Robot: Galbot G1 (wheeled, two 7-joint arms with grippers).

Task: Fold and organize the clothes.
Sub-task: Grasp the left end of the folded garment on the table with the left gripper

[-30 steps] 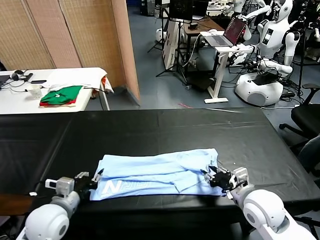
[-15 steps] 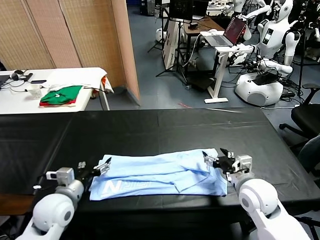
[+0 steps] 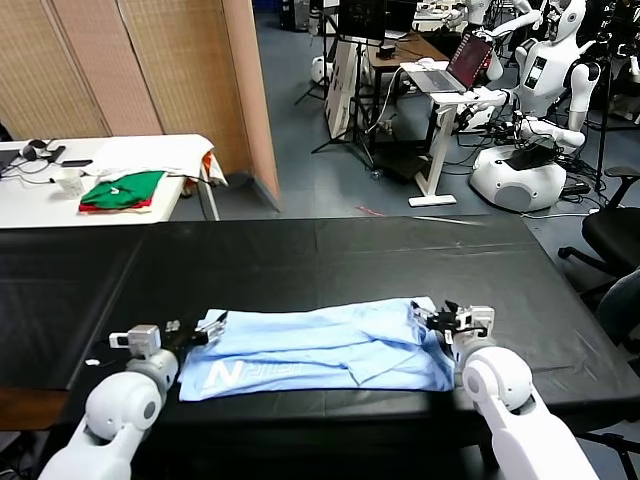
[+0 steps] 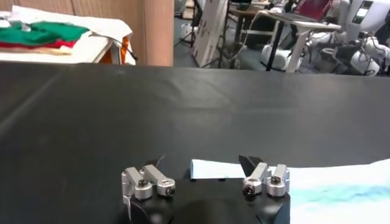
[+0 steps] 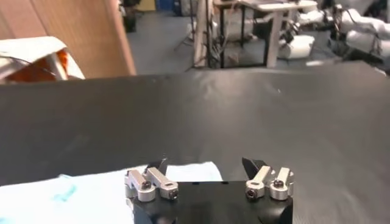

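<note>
Now both arms have shifted since a second ago: the left gripper (image 3: 208, 328) has slid up from the shirt's lower-left hem to its upper-left corner, and the right gripper (image 3: 432, 319) has climbed from the lower-right edge to the upper-right corner. A second back both sat lower in the head view, nearer the bottom edge of the frame.

The light-blue T-shirt (image 3: 320, 348) has barely moved. It lies flat on the black table (image 3: 300, 255), in the lower middle of the head view, folded into a long band. Its long axis runs left to right across the frame, with the white lettering (image 3: 250, 374) facing up at the lower left.

Left wrist view: the left gripper (image 4: 202, 170) has its jaws spread apart, one fingertip (image 4: 248, 163) right at the shirt's pale corner (image 4: 214, 169), the other over bare black cloth. Nothing is pinched between them.

Right wrist view: the right gripper (image 5: 207, 167) also stands with jaws parted, the shirt's corner (image 5: 109, 189) reaching just under one fingertip (image 5: 159, 165), the other over bare table. No grip there either.

Upper left of the head view, a white side table (image 3: 30, 200) carries green and red folded garments (image 3: 122, 190).
</note>
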